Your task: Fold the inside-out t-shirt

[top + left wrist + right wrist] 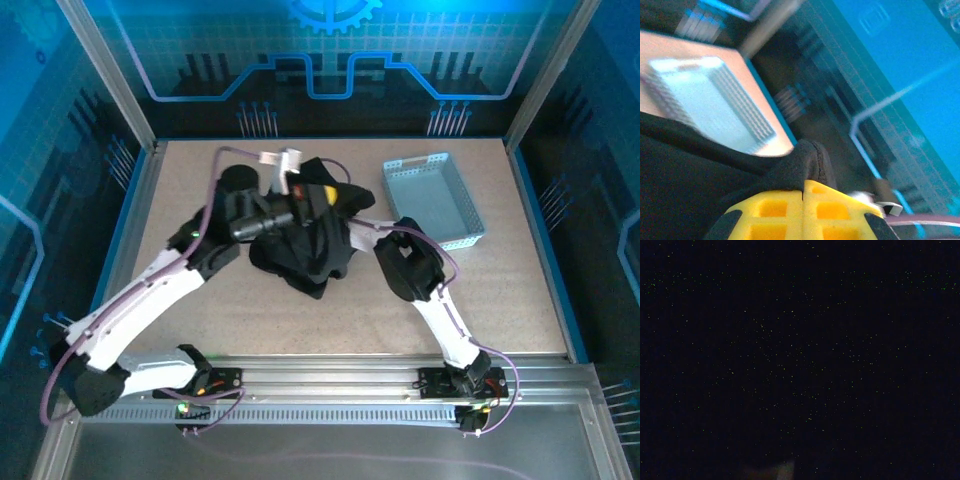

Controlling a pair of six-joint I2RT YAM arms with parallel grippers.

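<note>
The inside-out t-shirt (310, 255) is a bunched black heap in the middle of the table. My left gripper (318, 196) is over its far side, with the yellow fingers (770, 210) pressed together on a fold of the black cloth (805, 160), which bulges up past the tips. My right gripper (360, 237) is pushed deep into the shirt from the right, and the fabric hides its jaws. The right wrist view is almost black, as if cloth lies against the lens.
A light grey perforated tray (432, 198) stands at the back right, close to the shirt and the right arm; its ribbed wall (742, 107) is seen past the cloth. Blue panels and metal posts wall the table.
</note>
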